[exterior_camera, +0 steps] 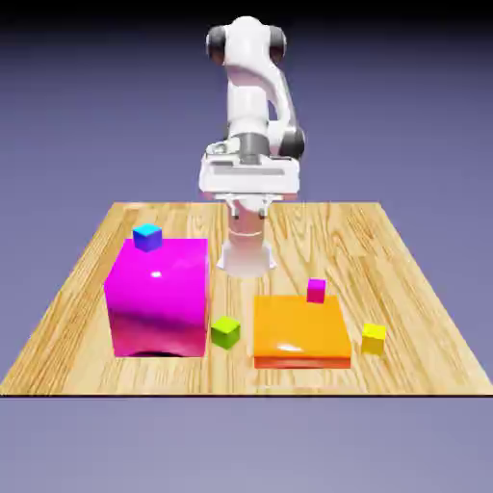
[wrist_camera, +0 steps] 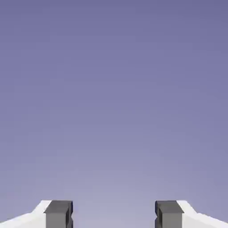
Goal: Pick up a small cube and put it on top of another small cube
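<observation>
Exterior view shows the task not yet begun in any visible way: no small cube sits on another. The tiny blue cube [exterior_camera: 147, 236] rests on top of the big magenta block [exterior_camera: 158, 298], toward the desk's [exterior_camera: 404, 289] edge on the exterior view's left. A magenta small cube [exterior_camera: 316, 290] sits on the flat orange slab [exterior_camera: 300, 331], a lime-green small cube [exterior_camera: 225, 332] lies on the desk between block and slab near the front edge, and a yellow small cube [exterior_camera: 374, 338] lies just beside the slab. All picking and placing is left.

The arm is folded up over the middle of the desk, its hand held high and well apart from every cube. In the hand view the gripper [wrist_camera: 113, 214] is released, fingertips spread with nothing between them, only backdrop ahead.
</observation>
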Available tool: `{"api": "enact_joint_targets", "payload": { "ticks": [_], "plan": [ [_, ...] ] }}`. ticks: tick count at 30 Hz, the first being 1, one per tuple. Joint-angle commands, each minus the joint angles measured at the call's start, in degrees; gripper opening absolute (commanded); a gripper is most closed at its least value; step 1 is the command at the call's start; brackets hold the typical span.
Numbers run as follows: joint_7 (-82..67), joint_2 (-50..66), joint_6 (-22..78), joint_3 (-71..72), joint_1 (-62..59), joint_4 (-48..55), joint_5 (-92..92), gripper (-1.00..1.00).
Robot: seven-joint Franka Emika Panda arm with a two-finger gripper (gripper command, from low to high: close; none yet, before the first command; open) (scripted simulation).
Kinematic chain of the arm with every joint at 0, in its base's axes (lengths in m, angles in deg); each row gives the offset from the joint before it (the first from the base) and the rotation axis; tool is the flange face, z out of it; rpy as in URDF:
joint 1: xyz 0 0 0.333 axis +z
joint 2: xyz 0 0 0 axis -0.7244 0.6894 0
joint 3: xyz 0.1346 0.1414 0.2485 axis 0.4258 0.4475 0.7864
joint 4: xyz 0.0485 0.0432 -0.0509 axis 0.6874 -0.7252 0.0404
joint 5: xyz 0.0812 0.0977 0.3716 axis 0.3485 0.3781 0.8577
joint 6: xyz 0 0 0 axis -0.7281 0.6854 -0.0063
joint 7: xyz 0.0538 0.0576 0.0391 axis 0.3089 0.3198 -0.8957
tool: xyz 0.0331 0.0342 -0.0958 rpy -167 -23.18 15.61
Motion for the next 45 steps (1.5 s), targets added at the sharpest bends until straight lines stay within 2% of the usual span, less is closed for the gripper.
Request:
{"api": "enact_joint_targets", "payload": {
  "ticks": [1,26,28,32,33,38,45],
  "plan": [
    [-0.4,2.1,1.5,1.0,0.5,1.3,-0.9,0.00],
    [-9.3,54.0,39.8,25.2,12.6,33.9,-23.3,0.00],
    [-9.4,54.5,40.1,25.5,12.8,34.2,-23.5,0.00],
    [-5.2,62.5,32.8,20.6,15.4,34.1,-29.8,0.00],
    [-5.2,62.5,32.8,20.6,15.4,34.1,-29.8,-1.00],
    [-9.2,54.2,40.3,25.2,12.6,34.1,-23.4,-1.00],
    [-0.7,39.7,49.8,11.9,1.6,30.6,-17.6,-1.00]
  ]
}}
